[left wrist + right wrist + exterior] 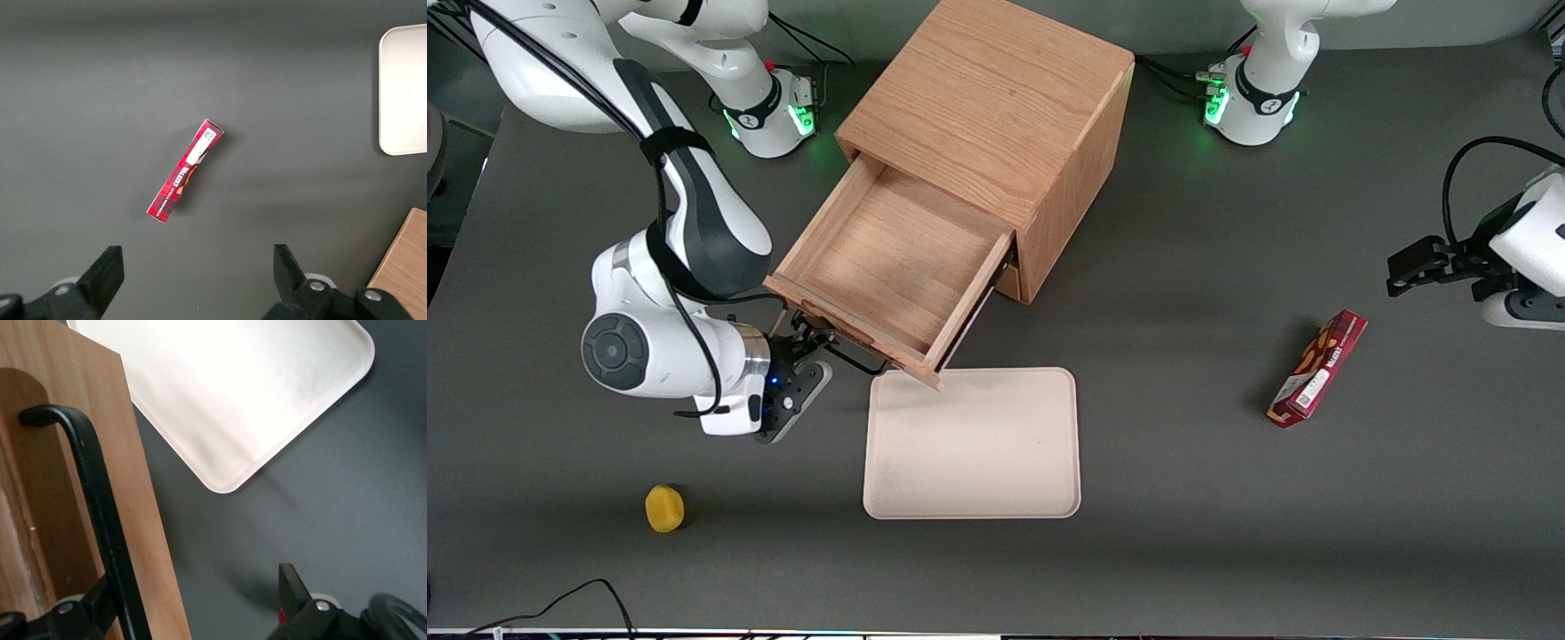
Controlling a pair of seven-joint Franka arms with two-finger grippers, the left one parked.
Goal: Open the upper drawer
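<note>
Oak-grained upper drawer (889, 262) stands pulled out, its black bar handle (100, 513) between the tool's (811, 342) spread fingers.

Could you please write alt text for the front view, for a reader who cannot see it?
The upper drawer of a wooden cabinet stands pulled out and empty, with the gripper at its black handle. A beige tray lies in front of the drawer, a yellow ball nearer the camera, and a red box toward the parked arm's end.
</note>
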